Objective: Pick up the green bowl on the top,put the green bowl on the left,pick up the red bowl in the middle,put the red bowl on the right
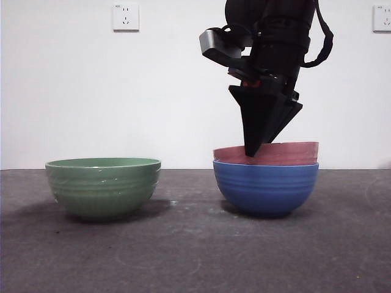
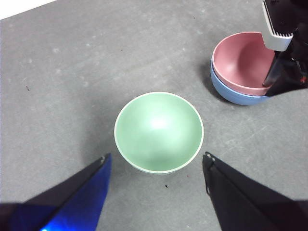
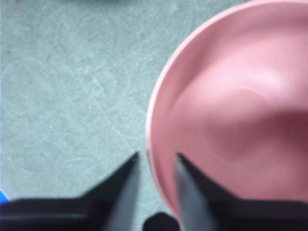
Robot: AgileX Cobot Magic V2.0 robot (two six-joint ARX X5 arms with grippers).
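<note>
Front view, red bowl (image 1: 275,152) upright, nested in blue bowl (image 1: 266,188); right gripper (image 3: 155,161) fingers straddling its rim, slightly apart

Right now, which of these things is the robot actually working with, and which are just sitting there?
In the job:
green bowl, set down alone
red bowl, nested in the blue one
right gripper, jaws astride the red bowl's rim
left gripper, open above the green bowl

Just there:
blue bowl
wall sockets
</note>
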